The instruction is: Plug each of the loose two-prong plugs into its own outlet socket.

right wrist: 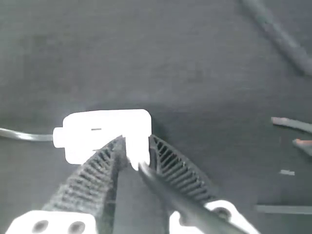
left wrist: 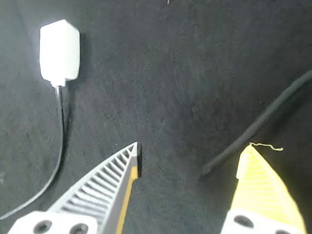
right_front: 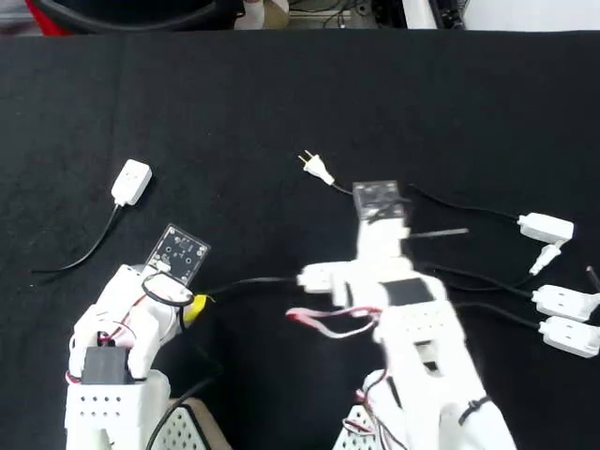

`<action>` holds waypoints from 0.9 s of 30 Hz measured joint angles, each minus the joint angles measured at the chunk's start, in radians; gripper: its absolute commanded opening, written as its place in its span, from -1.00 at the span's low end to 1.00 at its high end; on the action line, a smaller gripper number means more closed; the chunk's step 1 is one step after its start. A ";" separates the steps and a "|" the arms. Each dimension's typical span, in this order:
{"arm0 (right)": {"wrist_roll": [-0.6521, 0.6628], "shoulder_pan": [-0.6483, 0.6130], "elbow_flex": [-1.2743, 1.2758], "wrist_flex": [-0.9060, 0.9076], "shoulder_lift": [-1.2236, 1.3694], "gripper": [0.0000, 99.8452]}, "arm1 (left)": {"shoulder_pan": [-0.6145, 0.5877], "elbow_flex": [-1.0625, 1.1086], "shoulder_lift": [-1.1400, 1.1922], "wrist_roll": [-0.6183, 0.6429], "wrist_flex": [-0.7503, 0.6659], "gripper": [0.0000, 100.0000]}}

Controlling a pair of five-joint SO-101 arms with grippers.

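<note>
A black, felt-like cloth covers the worktop [right_front: 281, 94] and runs from the 9 o'clock edge to the 3 o'clock edge of the high view. Its nap shows as a fine grey speckle under even, soft overhead light that casts only faint shadows. A narrow strip of the room lies beyond the far edge, along 12 o'clock. At 11 o'clock in that strip is a red rounded object [right_front: 42, 19], crossed by a black curved band [right_front: 131, 21]. Near 12 o'clock is a tangle of dark cables [right_front: 328, 11], and at 1 o'clock a plain white panel [right_front: 534, 13].
</note>
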 measured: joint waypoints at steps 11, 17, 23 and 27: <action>0.422 0.514 -0.054 0.012 0.017 -0.98 | -0.006 0.006 0.000 0.000 0.000 -0.36; 0.709 0.790 -0.083 -0.032 0.017 -0.97 | -0.006 0.006 0.000 0.000 0.000 -0.36; 0.916 1.005 -0.051 -0.272 0.017 -0.96 | -0.006 0.006 0.000 -0.003 0.023 -0.36; 0.980 1.031 0.025 -0.351 0.017 -0.65 | -0.011 0.006 0.000 -0.003 0.031 -0.36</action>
